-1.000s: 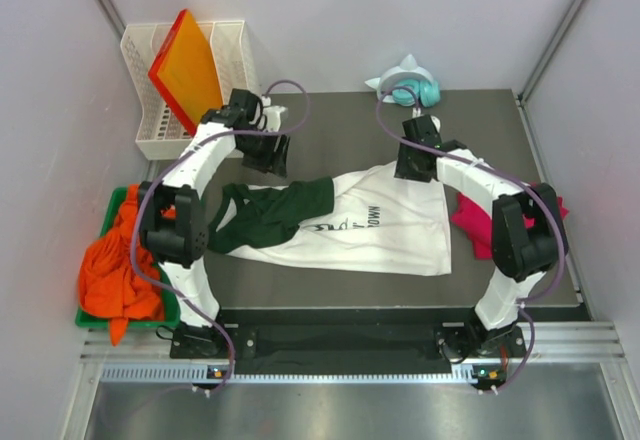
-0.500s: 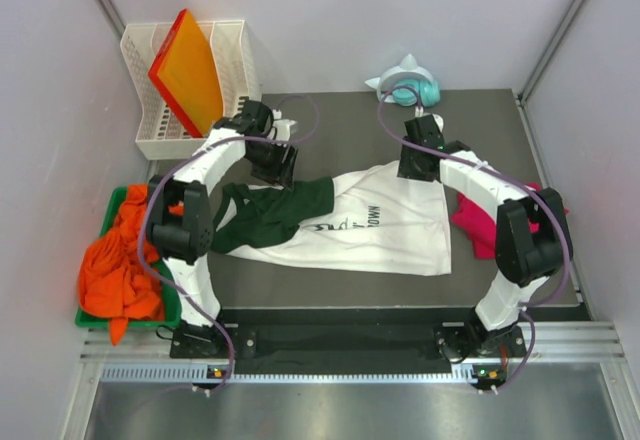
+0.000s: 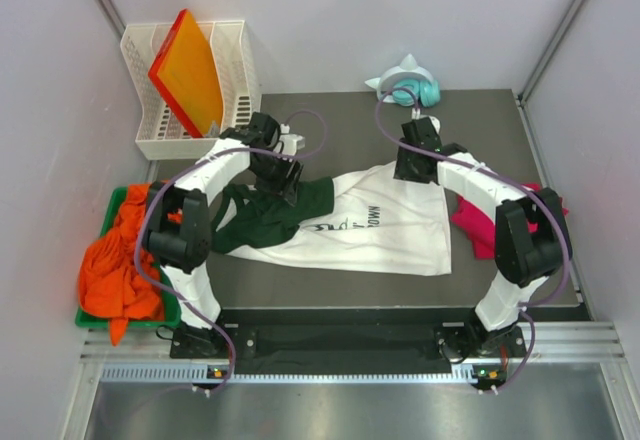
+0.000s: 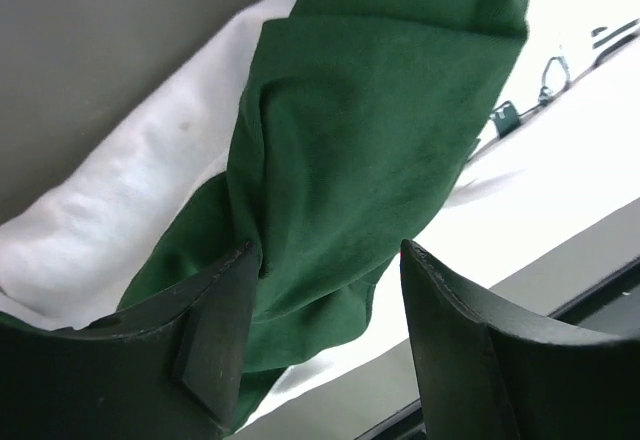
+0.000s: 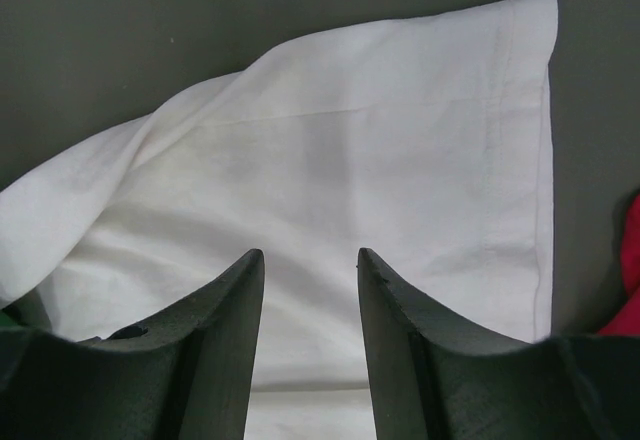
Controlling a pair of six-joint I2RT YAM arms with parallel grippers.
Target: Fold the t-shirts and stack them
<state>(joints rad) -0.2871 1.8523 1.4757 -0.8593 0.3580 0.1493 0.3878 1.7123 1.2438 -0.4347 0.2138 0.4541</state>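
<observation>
White soft cloth fills the middle of the top view: a white t-shirt [image 3: 380, 235] is spread on the dark table [image 3: 340, 125], and its dark green sleeves are bunched over its left part.

The left gripper [image 3: 284, 176] is held over the upper edge of the green sleeves. In its wrist view the jaws are spread, with a twisted green fold lying between them – whether the pads already touch the cloth cannot be told. The right gripper [image 3: 412, 166] is held over the upper right corner of the white shirt, its jaws likewise parted and grasping nothing.

The shirt is judged light, limp and easily wrinkled. It will sag and drag rather than keep a shape, and a pinch taken too deep may catch both layers at once. The green fold between the left jaws looks the best hold for lifting the sleeves clear. On the white shirt, the stitched hem [image 5: 545, 160] at the right of the right wrist view offers a firm corner.

Bare table is seen above the shirt and in a narrow strip below it. Room is tighter at the sides:
- a red garment [image 3: 468, 222] lies close to the white shirt's right edge
- orange garments [image 3: 115, 265] overflow a green bin [image 3: 90, 318] at lower left
- a white rack [image 3: 240, 50] stands at upper left
- a teal toy [image 3: 412, 87] sits at the far edge – well apart from the cloth
</observation>
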